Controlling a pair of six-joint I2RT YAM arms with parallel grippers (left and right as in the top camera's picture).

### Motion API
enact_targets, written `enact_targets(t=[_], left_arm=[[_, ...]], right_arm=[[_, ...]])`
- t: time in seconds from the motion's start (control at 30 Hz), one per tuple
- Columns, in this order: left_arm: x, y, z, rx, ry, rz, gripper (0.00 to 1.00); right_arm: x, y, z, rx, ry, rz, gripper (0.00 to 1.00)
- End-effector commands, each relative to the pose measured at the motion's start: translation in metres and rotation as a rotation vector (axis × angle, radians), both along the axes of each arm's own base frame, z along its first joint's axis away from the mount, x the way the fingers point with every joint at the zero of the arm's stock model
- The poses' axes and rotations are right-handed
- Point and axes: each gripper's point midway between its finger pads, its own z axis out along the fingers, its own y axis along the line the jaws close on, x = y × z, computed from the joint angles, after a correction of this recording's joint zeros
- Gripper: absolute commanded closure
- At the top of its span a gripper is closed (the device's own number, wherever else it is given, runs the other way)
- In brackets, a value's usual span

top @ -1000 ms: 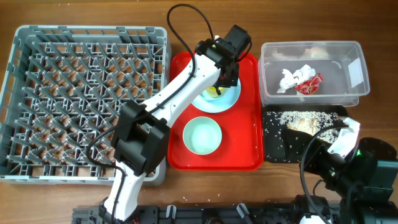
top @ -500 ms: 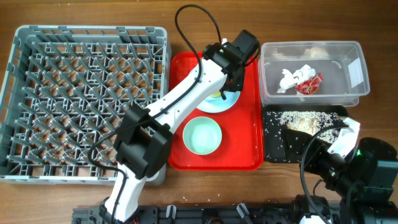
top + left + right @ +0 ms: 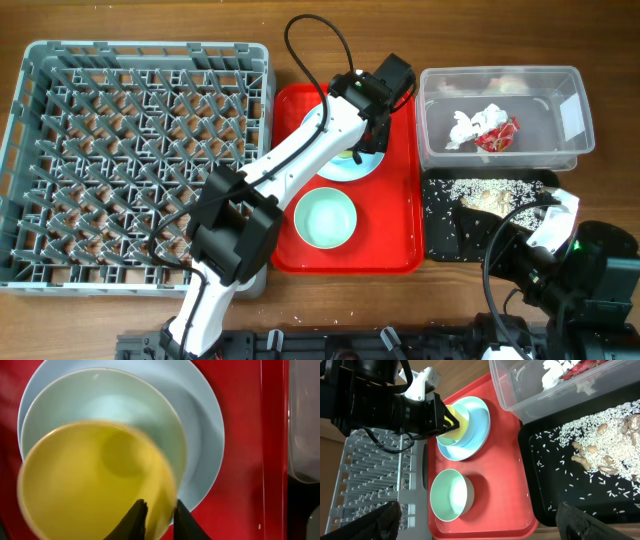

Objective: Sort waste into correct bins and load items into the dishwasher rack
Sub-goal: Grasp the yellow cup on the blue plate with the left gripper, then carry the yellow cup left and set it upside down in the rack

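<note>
Slippage of the yellow cup (image 3: pixel 95 485) is the likeliest trouble. The left claw (image 3: pixel 159 506) is closing on the cup's rim, one finger inside the wall and one outside, and the cup still rests in a pale bowl. The cup is over the light blue plate (image 3: pixel 205 435) at the far end of the red tray (image 3: pixel 400 240).

With so shallow a hold, a quick swing toward the dishwasher rack (image 3: pixel 130 160) could let the cup pivot between the fingers or drop. It might then strike the plate or roll against the pale green bowl (image 3: pixel 325 218) at the near end of the tray.

The rack stands just beside the tray on the left, so a low carry risks clipping the tray's lip or the rack's grey wall. Setting down is a second hazard: released on top of a peg rather than between pegs, the cup would probably settle tilted and topple.

The right claw (image 3: pixel 477 510) stands wide open and empty at the front right of the worktop (image 3: pixel 610 200), well apart from the left arm, so a clash between arms looks unlikely. The napkin (image 3: pixel 465 125) and wrapper (image 3: pixel 500 135) lie in the clear tub (image 3: pixel 560 110), and the rice scraps (image 3: pixel 480 190) lie in the black tray (image 3: pixel 440 230).
</note>
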Motion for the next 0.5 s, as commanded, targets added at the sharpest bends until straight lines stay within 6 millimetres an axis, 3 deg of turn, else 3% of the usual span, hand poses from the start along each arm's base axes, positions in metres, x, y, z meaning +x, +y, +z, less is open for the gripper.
enact_targets(t=[0.0,0.13,0.2,0.23,0.33,0.47], left_arm=[[0.001,0.007,-0.008,0.036,0.003,0.003,0.96],[0.006,0.014,-0.007,0.072,-0.024,0.013,0.96],[0.015,0.025,0.006,0.116,-0.082,0.035,0.96],[0.021,0.028,0.030,0.084,-0.122,0.051,0.96],[0.024,0.030,0.075,-0.017,-0.175,0.068,0.96],[0.013,0.042,0.154,-0.292,-0.179,0.077,0.96]], right_arm=[[0.000,-0.001,0.002,-0.003,-0.008,-0.009,0.00],[0.000,-0.001,0.002,-0.003,-0.008,-0.009,0.00],[0.000,-0.001,0.002,-0.003,-0.008,-0.009,0.00],[0.000,-0.001,0.002,-0.003,-0.008,-0.009,0.00],[0.000,-0.001,0.002,-0.003,-0.008,-0.009,0.00],[0.000,-0.001,0.002,-0.003,-0.008,-0.009,0.00]])
